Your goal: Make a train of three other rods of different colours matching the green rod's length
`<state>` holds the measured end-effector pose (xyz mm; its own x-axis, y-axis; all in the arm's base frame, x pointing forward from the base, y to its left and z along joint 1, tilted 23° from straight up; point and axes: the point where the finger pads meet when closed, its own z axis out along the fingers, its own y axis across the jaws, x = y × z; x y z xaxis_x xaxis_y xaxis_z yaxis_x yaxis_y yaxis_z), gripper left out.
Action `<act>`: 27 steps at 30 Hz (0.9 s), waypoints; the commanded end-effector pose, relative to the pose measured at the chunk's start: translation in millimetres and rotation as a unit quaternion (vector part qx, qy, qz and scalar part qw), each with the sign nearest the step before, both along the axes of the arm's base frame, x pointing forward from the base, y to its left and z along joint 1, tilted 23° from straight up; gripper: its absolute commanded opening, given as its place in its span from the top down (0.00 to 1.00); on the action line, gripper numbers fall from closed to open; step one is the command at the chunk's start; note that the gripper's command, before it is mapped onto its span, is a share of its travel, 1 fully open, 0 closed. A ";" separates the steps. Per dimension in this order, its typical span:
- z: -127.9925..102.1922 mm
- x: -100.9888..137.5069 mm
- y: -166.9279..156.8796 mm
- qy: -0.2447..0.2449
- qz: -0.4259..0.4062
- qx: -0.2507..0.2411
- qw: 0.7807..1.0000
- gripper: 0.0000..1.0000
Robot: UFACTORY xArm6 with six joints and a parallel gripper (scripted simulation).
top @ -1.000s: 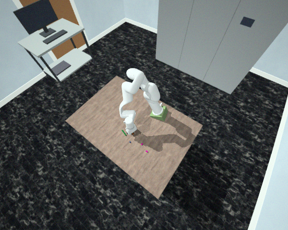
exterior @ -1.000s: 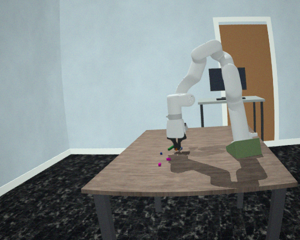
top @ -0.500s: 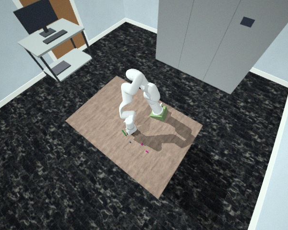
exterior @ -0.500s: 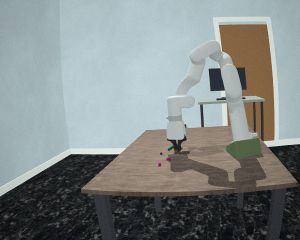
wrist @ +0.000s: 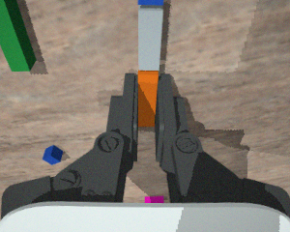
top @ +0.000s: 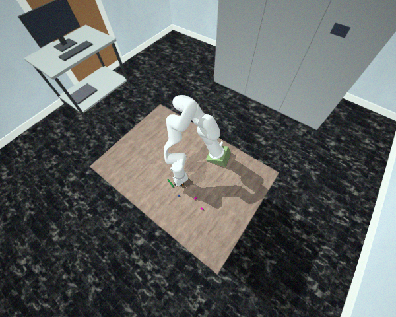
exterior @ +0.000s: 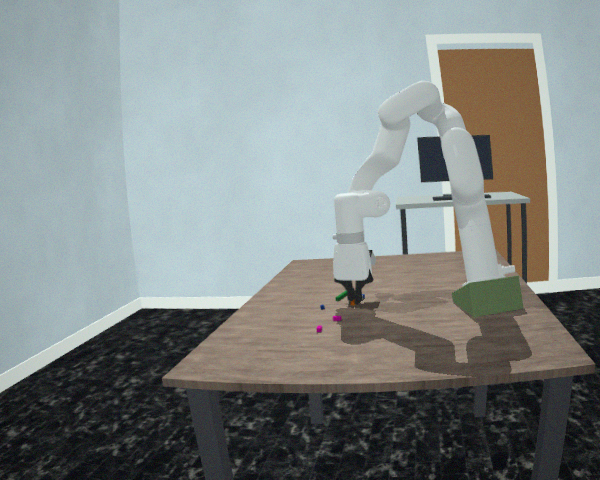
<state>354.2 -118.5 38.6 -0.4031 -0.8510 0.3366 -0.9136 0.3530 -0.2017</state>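
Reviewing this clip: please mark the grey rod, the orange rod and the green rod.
grey rod (wrist: pixel 150 39): wrist view, middle of its top face
orange rod (exterior: pixel 352 303) (wrist: pixel 146 99): exterior view, its visible end; wrist view, top face
green rod (top: pixel 170 183) (exterior: pixel 341 295) (wrist: pixel 12 36): all views, its long body
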 end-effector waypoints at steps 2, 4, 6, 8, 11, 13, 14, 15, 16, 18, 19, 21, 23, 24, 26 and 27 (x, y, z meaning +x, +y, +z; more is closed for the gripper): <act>0.9 1.1 0.1 -0.001 0.000 0.000 1.000 0.96; 0.9 1.1 0.1 -0.001 0.000 0.000 1.000 0.96; 0.9 1.1 0.1 -0.001 0.000 0.000 1.000 0.96; 0.9 1.1 0.1 -0.001 0.000 0.000 1.000 0.96; 0.9 1.1 0.1 -0.001 0.000 0.000 1.000 0.96; 0.9 1.1 0.1 -0.001 0.000 0.000 1.000 0.96; 0.9 1.1 0.1 -0.001 0.000 0.000 1.000 0.96; 0.9 1.1 0.1 -0.001 0.000 0.000 1.000 0.96; 0.9 1.1 0.1 -0.001 0.000 0.000 1.000 0.96; 0.9 1.1 0.1 -0.001 0.000 0.000 1.000 0.96; 0.9 1.1 0.1 -0.001 0.000 0.000 1.000 0.96; 0.9 1.1 0.1 -0.001 0.000 0.000 1.000 0.96; 0.9 1.1 0.1 -0.001 0.000 0.000 1.000 0.96; 0.9 1.1 0.1 -0.001 0.000 0.000 1.000 0.96; 0.9 1.1 0.1 -0.001 0.000 0.000 1.000 0.96; 0.9 1.1 0.1 -0.001 0.000 0.000 1.000 0.92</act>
